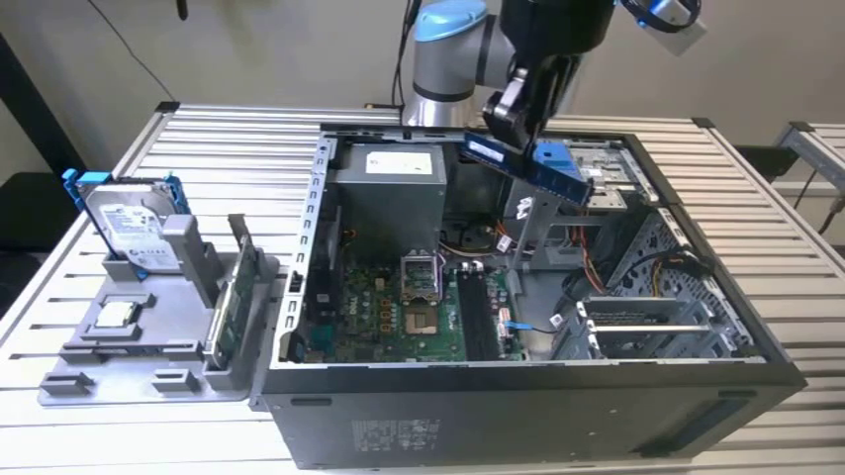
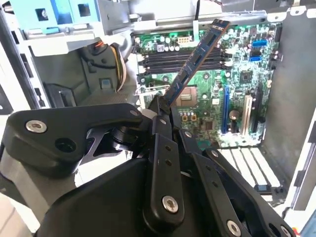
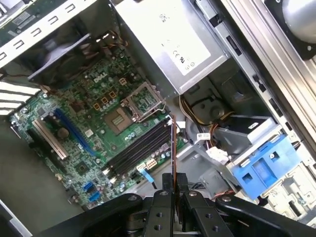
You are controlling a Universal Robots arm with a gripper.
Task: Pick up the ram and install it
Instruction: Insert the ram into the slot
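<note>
Above the open computer case (image 1: pixel 528 406), exterior view: the gripper (image 1: pixel 510 137) hangs with its fingers closed on the ram (image 1: pixel 541 173). It is pinched between them near its middle and slants down to the right, sticking out on both sides of the fingertips. The stick touches nothing else and sits well above the motherboard (image 1: pixel 396 317). The fixture (image 1: pixel 119 341) and the hard drive (image 1: pixel 133 223) are well apart from the fingers, outside the case.

Second wrist view: the fingers (image 2: pixel 160 143) clamp the ram near its middle, and one end reaches out beyond them over the memory slots (image 2: pixel 182 57). The slots look unfilled to me. The stick crosses them at an angle and is not lined up with any one of them.

First wrist view: the ram (image 3: pixel 173 148) shows edge-on, a thin line running straight out from between the fingertips of the gripper (image 3: pixel 174 190). The memory slots (image 3: pixel 140 148) lie beyond the fingers and just to one side of that line, with a clear gap between stick and board.

My read on progress: the pickup is done, and so is the carry over the case. The stick is not yet aligned with a slot or seated in one.
</note>
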